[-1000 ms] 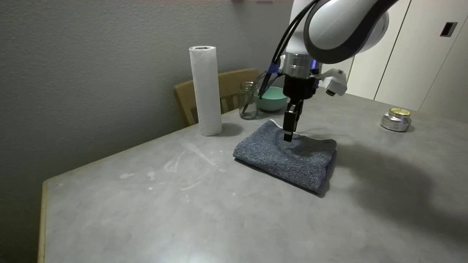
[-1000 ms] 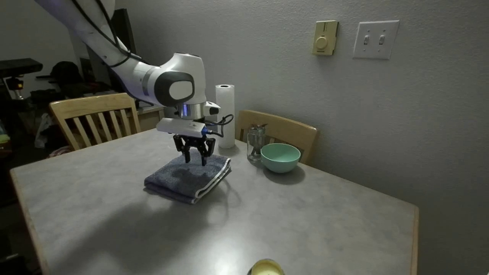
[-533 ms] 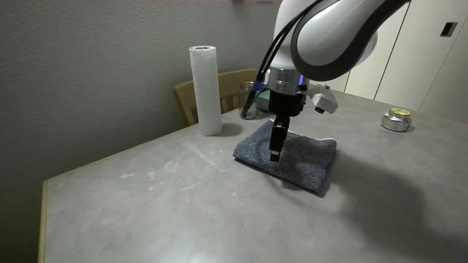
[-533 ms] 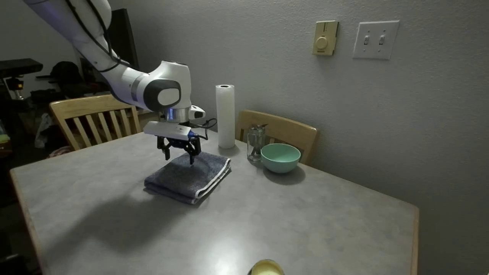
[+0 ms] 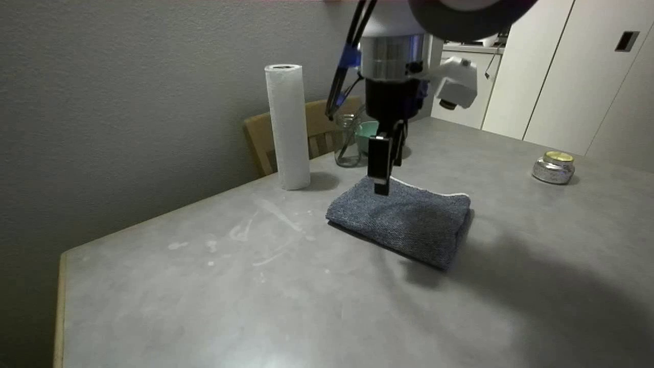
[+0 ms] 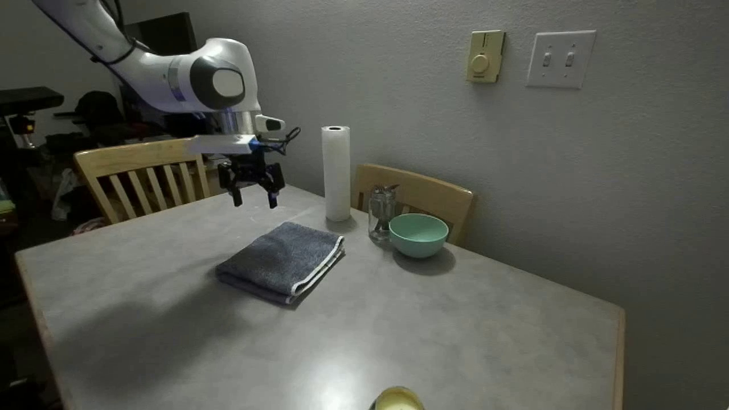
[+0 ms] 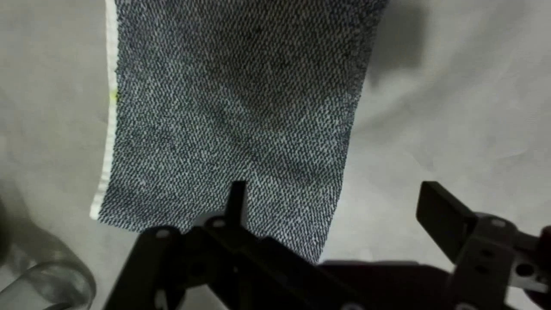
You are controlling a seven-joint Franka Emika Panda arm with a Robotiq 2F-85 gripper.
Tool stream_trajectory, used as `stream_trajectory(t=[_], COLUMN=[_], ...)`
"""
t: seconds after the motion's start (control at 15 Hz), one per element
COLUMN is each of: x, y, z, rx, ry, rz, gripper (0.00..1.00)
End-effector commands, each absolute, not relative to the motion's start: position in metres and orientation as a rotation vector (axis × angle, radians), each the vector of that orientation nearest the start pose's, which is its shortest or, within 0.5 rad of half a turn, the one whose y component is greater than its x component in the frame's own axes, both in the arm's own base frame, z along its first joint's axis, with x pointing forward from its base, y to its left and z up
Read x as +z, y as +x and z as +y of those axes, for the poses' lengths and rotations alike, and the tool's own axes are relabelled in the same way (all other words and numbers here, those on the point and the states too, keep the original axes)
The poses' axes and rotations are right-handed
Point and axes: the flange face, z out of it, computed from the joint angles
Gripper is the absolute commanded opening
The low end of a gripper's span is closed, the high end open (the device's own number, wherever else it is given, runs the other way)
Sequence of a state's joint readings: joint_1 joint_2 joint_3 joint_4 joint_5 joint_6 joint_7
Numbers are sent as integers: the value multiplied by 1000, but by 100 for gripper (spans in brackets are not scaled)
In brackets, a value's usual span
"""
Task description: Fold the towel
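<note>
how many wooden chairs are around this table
2. In an exterior view, one wooden chair stands at the left and a second wooden chair behind the glass jar and green bowl. Others may be hidden.

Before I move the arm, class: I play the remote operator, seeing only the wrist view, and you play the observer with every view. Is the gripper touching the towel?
Observer: No. In an exterior view the gripper hangs higher, clear of the towel.
Operator: My picture cuts the towel off at the top. Is it one layer or several?
Observer: Several. In an exterior view its white-edged side shows layers stacked one on another.
Operator: Anything tall standing about?
Observer: Yes. A paper roll stands upright on the table, in both exterior views.
</note>
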State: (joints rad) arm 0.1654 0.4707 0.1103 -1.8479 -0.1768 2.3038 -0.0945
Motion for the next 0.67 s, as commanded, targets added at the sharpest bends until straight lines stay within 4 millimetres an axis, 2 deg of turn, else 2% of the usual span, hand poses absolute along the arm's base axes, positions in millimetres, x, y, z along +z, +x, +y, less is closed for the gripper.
stream_trajectory(t=[0.0, 0.13, 0.2, 0.33, 0.6], x=[320, 338, 327, 335, 326], y=[607, 602, 609, 607, 608], z=[175, 188, 183, 188, 185], rx=[23, 12, 0, -15, 4], ry=[-3204, -3218, -3188, -3188, -3189], rz=[-680, -643, -668, -670, -664], gripper=[100, 100, 100, 100, 100])
